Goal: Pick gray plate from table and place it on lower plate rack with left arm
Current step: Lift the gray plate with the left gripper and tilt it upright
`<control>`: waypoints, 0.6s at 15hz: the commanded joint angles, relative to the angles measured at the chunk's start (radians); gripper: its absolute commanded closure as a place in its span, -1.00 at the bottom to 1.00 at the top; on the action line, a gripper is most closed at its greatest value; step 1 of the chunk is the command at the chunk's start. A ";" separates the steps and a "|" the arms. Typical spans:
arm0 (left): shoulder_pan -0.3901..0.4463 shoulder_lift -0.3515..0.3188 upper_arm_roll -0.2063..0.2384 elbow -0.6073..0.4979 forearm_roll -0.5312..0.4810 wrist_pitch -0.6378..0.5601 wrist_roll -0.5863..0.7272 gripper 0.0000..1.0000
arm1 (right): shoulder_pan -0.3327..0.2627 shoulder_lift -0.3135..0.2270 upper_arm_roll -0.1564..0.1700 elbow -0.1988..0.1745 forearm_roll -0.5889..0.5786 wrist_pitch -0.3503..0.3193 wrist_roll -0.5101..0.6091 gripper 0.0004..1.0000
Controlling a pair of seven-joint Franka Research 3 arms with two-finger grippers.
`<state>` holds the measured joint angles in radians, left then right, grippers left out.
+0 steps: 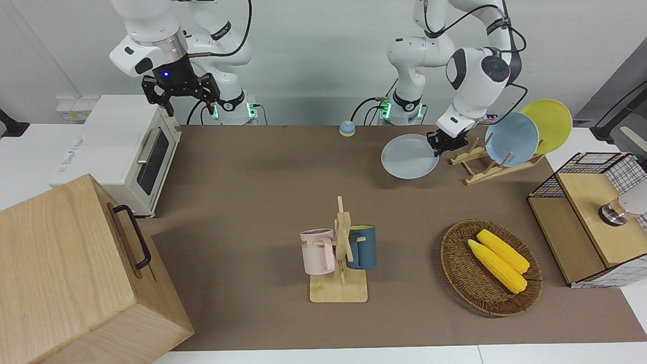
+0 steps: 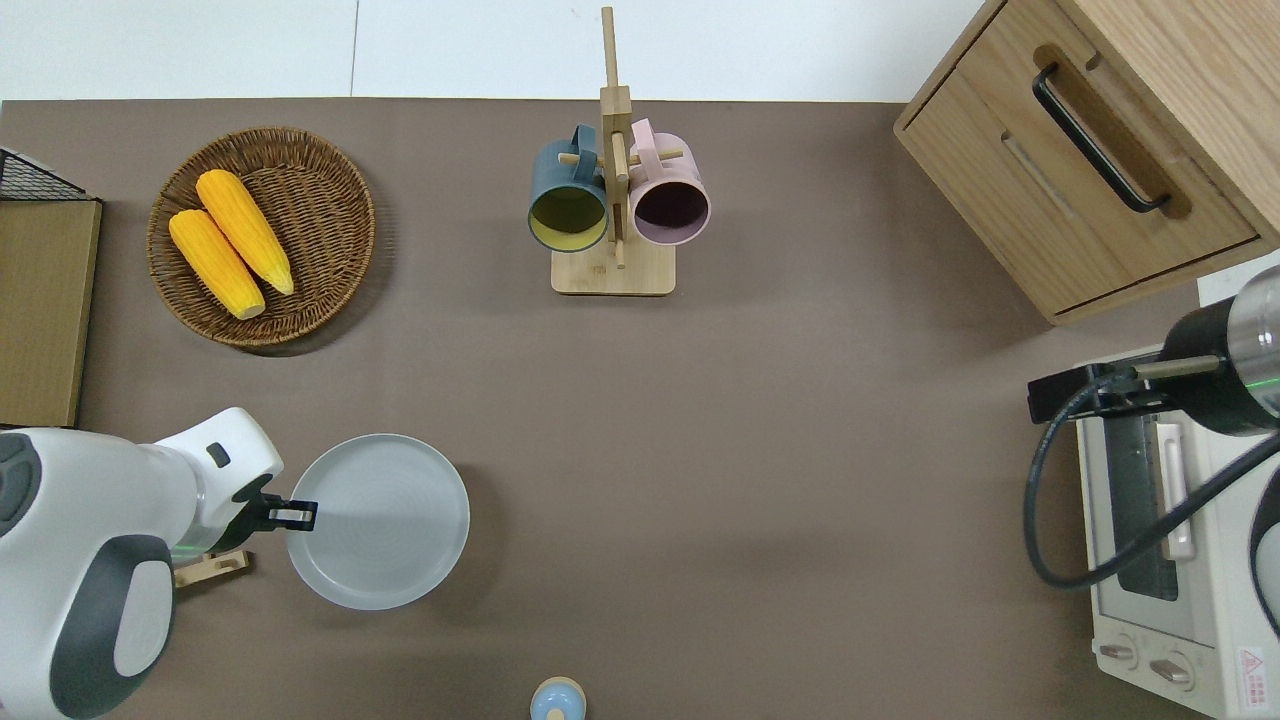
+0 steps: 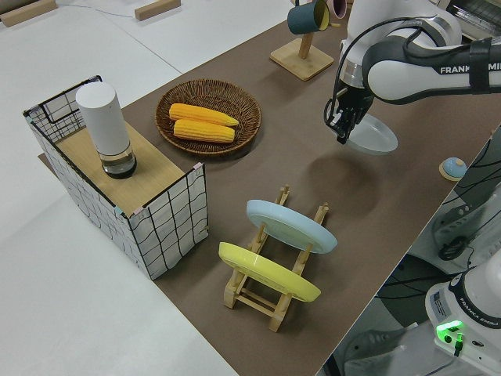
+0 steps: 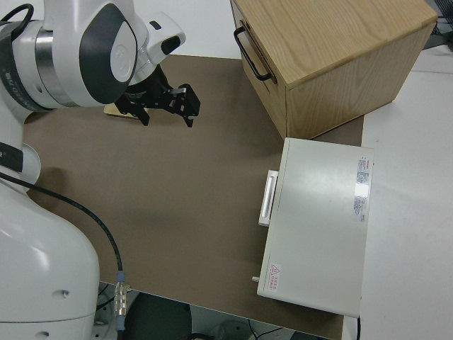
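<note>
My left gripper is shut on the rim of the gray plate and holds it up off the table, roughly level. In the overhead view the gripper and plate are over bare table beside the light-wood plate rack. The left side view shows the plate in the air under the gripper. The rack holds a light-blue plate and a yellow plate in its upper slots; its lower pegs are bare. My right arm is parked, its gripper open.
A mug tree with a pink and a blue mug stands mid-table. A wicker basket holds two corn cobs. A wire-and-wood box, a white toaster oven, a wooden cabinet and a small blue bell stand around.
</note>
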<state>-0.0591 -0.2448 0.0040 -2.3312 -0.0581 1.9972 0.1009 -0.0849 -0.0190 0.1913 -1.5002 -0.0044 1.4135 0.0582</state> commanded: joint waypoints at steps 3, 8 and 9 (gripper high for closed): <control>-0.002 -0.007 0.037 0.223 -0.008 -0.230 -0.014 1.00 | -0.007 -0.002 0.007 0.006 0.007 -0.014 -0.001 -0.98; -0.001 -0.005 0.037 0.375 -0.008 -0.382 -0.014 1.00 | -0.007 -0.002 0.007 0.006 0.007 -0.014 0.000 -0.98; -0.001 -0.005 0.037 0.384 -0.008 -0.383 -0.014 1.00 | -0.007 -0.002 0.007 0.006 0.007 -0.014 0.000 -0.97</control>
<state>-0.0586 -0.2575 0.0387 -1.9987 -0.0584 1.6592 0.0962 -0.0849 -0.0190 0.1913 -1.5002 -0.0044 1.4135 0.0582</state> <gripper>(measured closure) 0.974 0.009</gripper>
